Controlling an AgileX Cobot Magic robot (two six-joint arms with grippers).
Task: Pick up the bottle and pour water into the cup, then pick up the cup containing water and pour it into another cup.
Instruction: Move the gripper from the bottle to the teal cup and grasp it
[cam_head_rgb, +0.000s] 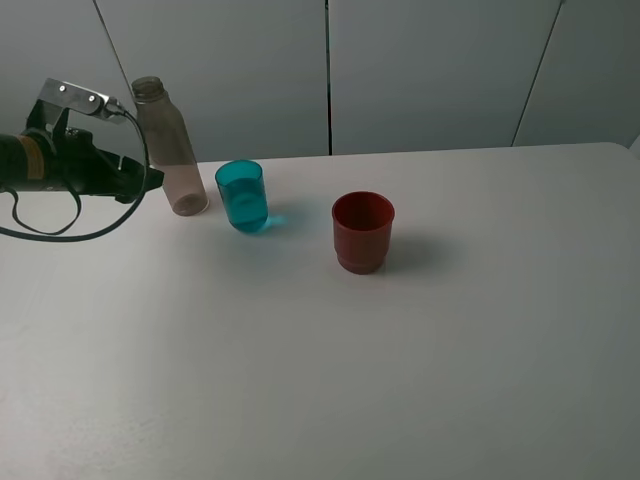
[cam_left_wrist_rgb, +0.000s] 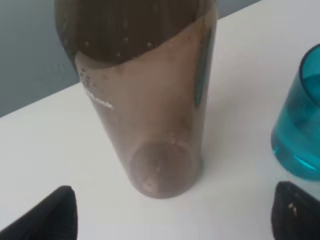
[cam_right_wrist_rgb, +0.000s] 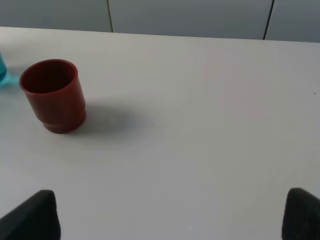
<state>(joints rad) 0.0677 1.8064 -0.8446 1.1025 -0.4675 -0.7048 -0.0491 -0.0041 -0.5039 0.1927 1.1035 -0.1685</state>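
Note:
The smoky grey-brown bottle (cam_head_rgb: 168, 150) stands upright at the table's back left, uncapped; it fills the left wrist view (cam_left_wrist_rgb: 150, 100). The teal cup (cam_head_rgb: 243, 196) stands just right of it and shows in the left wrist view (cam_left_wrist_rgb: 300, 130); it looks to hold some water. The red cup (cam_head_rgb: 362, 231) stands upright right of the teal one, also in the right wrist view (cam_right_wrist_rgb: 52, 95). My left gripper (cam_head_rgb: 145, 180) is open just left of the bottle, fingertips (cam_left_wrist_rgb: 55, 212) apart and short of its base. My right gripper (cam_right_wrist_rgb: 170, 220) is open over bare table, outside the exterior high view.
The white table (cam_head_rgb: 400, 350) runs to a back edge just behind the bottle. Grey wall panels (cam_head_rgb: 430, 70) stand behind it. A black cable loop (cam_head_rgb: 60, 225) hangs from the left arm over the table's left side.

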